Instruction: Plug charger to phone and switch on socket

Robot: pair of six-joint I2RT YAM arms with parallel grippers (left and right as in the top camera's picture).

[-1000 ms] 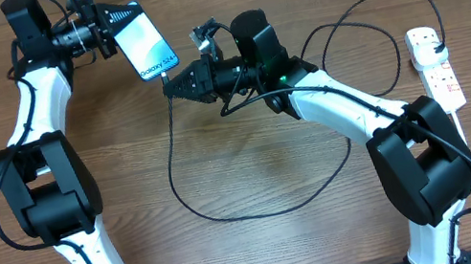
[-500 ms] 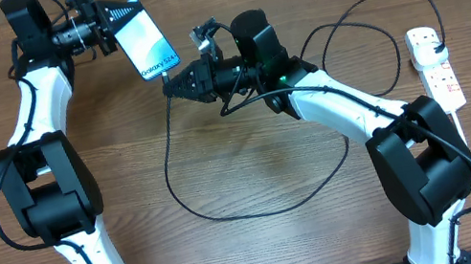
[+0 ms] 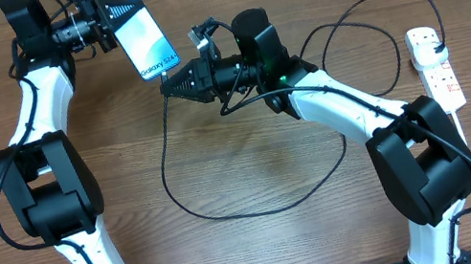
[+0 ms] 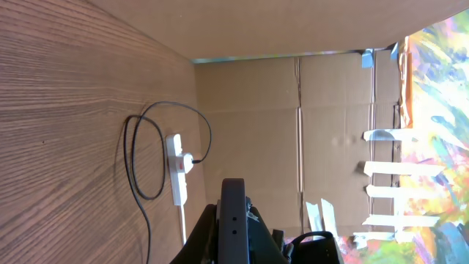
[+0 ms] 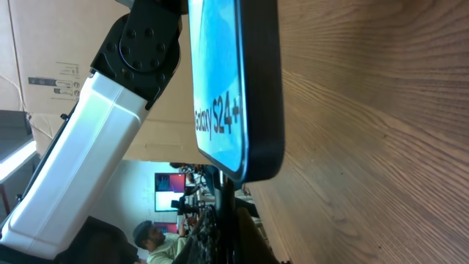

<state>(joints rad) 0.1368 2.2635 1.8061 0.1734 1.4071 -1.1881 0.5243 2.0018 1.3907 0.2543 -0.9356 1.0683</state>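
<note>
At left, your left gripper (image 3: 114,22) clenched the phone's (image 3: 149,40) top end, screen tilted up. Your right gripper (image 3: 167,83), just beside its bottom edge, pinched the charger (image 3: 162,169), connector tip sticking out just past the fingers. The socket (image 3: 439,72) lay far right, switches unreadable.

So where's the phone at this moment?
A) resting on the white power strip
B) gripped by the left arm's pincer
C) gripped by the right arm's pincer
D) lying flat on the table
B: the phone is clamped at one end in the left pincer, while the right pincer only points at its other end.
</note>
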